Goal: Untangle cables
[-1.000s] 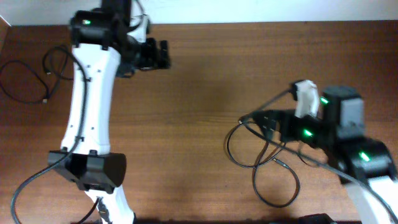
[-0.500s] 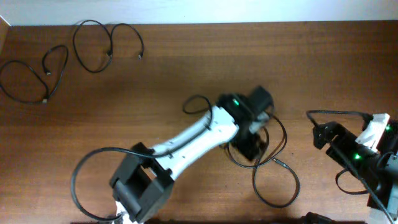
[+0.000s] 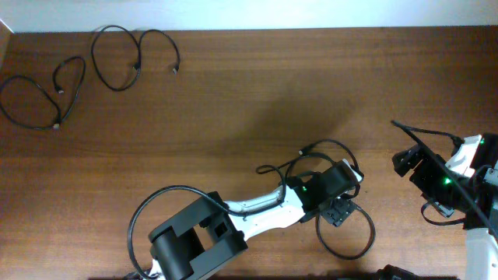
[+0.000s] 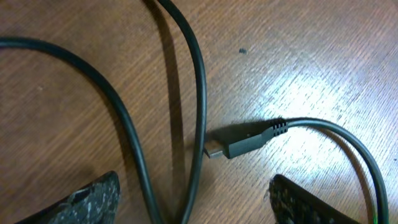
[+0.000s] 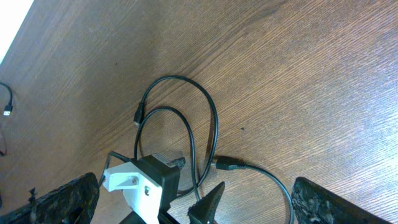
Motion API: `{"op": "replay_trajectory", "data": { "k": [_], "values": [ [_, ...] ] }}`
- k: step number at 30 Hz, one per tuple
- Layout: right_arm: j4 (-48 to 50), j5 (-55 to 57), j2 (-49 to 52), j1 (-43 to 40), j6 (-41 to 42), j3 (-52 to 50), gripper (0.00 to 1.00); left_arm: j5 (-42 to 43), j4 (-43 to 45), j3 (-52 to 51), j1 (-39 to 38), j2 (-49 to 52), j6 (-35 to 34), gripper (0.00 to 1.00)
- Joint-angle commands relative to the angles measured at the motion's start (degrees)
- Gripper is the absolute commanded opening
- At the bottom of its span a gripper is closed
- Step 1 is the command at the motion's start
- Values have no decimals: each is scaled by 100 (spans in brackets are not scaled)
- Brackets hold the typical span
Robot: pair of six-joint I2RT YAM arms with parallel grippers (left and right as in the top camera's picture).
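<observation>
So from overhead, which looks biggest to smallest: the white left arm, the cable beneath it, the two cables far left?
1. left arm
2. cable beneath it, partly hidden
3. far-left cable and neighbouring cable: loops look alike, so no ranking between them

White left arm (image 3: 257, 210), black joints; left end effector (image 4: 196, 200) seemingly speckled black.

A wooden table (image 3: 233, 101) with a reddish-brown, finely grained top is seen in every view. Along its far edge a white strip (image 3: 311, 12) is shown; what it belongs to cannot be told. The same white is caught in the upper left corner of the right wrist view. A small dark speck (image 4: 242, 50) is seen on the wood, near a pale patch of glare (image 4: 305, 93)
</observation>
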Motion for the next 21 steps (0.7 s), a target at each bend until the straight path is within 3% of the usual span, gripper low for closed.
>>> {"op": "replay_trajectory", "data": {
  "k": [1,3,5,6,9,11,16,18,21],
  "values": [
    [-26,7,-7,-39,44,17,98,-66,107,-184,-157,337,-66,70],
    [-26,9,-7,-39,42,17,98,-597,225,-184,-302,664,-66,46],
    [-87,11,-7,-39,22,17,98,-1493,197,-184,-339,907,-66,11],
    [-129,11,-7,-39,22,17,98,-1589,203,-184,-332,944,-66,2],
    [-138,11,-7,-39,22,17,99,-2675,214,-170,-184,866,-96,0],
    [-195,9,-7,-37,24,17,98,-3110,-297,-170,240,249,-92,0],
    [-195,9,-7,-37,24,17,98,-2837,-1858,-173,1982,-2623,107,0],
    [-195,9,24,-37,24,17,98,-2903,-2330,-173,3265,-4135,114,0],
    [-195,9,267,-37,26,17,98,-2986,-2712,-173,5547,-5156,216,0]
  ]
}}
